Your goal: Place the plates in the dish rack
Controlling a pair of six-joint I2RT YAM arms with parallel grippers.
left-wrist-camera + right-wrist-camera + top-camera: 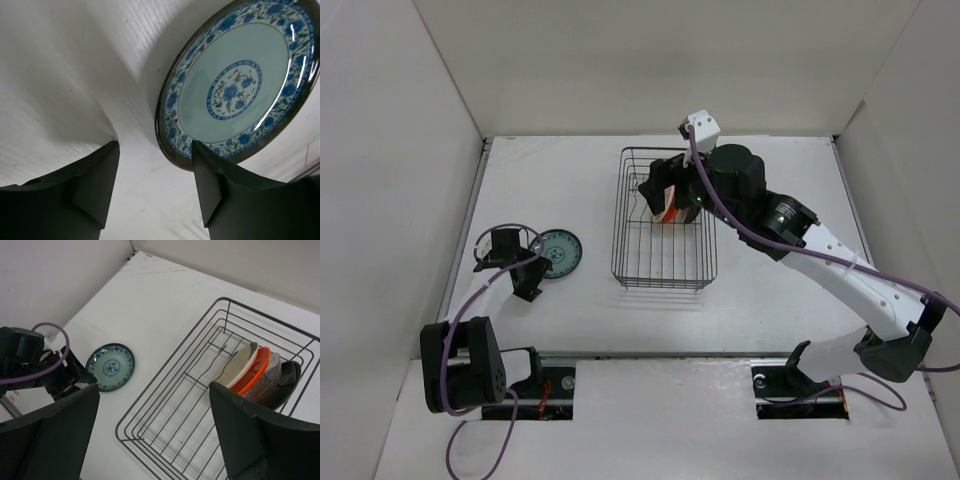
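Right wrist view: I count four plates (255, 371) standing in the dish rack (169, 365), and one blue-patterned plate (110, 366) flat on the table (770, 290). Left gripper (155, 150), just beside it, and right gripper (153, 387), above the rack, both gape empty.

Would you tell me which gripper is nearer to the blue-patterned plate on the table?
Left. The left gripper sits open right at the rim of the blue-patterned plate. The right gripper hangs open over the dish rack, far from that plate.
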